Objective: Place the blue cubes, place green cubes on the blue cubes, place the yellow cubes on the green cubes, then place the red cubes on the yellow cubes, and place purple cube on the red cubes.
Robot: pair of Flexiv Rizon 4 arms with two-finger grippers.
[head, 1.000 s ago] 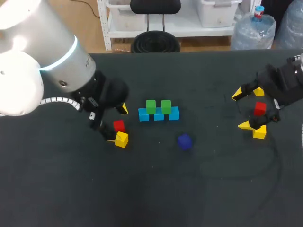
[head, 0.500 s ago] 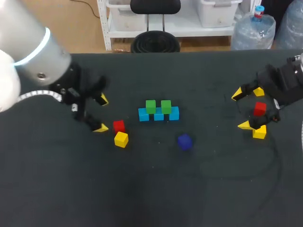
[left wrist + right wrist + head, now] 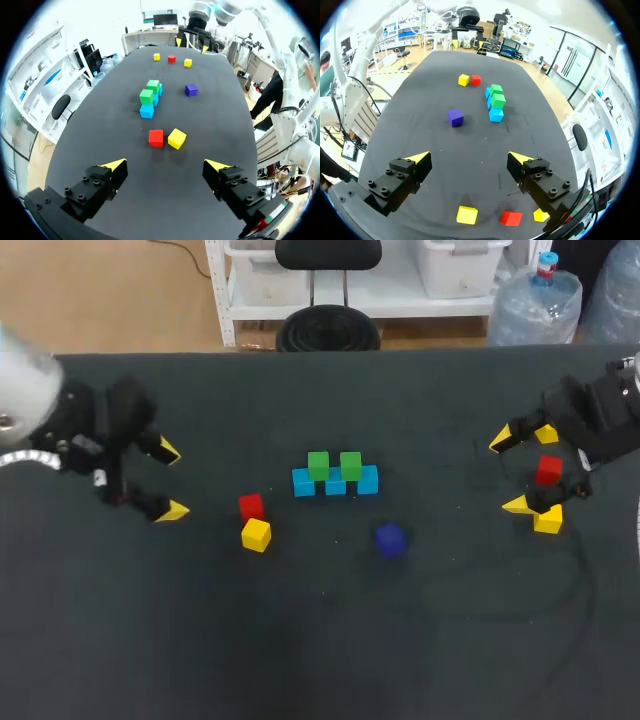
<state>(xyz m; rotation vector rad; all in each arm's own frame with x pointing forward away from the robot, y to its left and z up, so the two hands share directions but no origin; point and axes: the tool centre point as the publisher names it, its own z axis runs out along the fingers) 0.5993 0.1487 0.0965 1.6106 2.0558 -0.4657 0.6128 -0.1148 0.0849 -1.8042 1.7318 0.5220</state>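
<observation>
Yellow cube looks like the next pick. In the head view it lies left of the blue cubes, just beside a red cube. Further left of that row the left gripper hangs wide open and empty. Far to the row's right, the right gripper is spread wide, holding nothing.

In the left wrist view, the yellow cube sits between the gripper and the row, whose green cubes are bare on top. Come down vertically and close on the faces clear of the red cube.

In the right wrist view, the purple cube lies beside the row. Set the yellow down gently so the greens don't shift.
</observation>
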